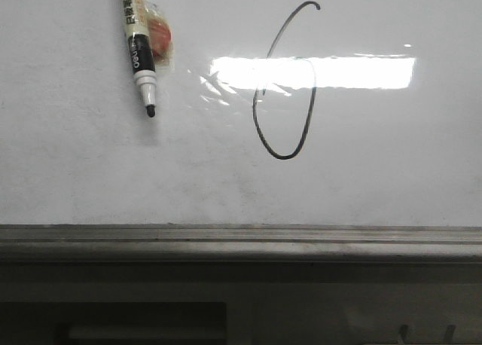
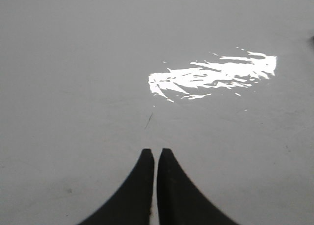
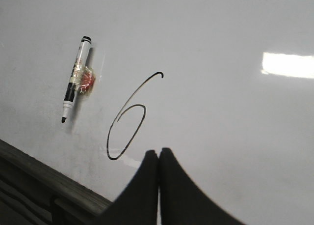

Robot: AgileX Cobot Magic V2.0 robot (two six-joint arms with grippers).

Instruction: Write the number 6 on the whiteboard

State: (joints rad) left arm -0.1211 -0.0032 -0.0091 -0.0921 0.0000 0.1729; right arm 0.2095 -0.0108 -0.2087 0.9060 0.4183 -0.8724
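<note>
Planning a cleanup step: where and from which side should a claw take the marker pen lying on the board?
Grip the marker pen on its bare barrel between the taped red lump and the black tip, coming straight at the whiteboard, fingers closing across its long axis.

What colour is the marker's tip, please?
Black; the marker tip shows best in the front view.

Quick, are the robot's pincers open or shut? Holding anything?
Left pincer: shut, holding nothing.
Right pincer: shut, holding nothing.
</note>
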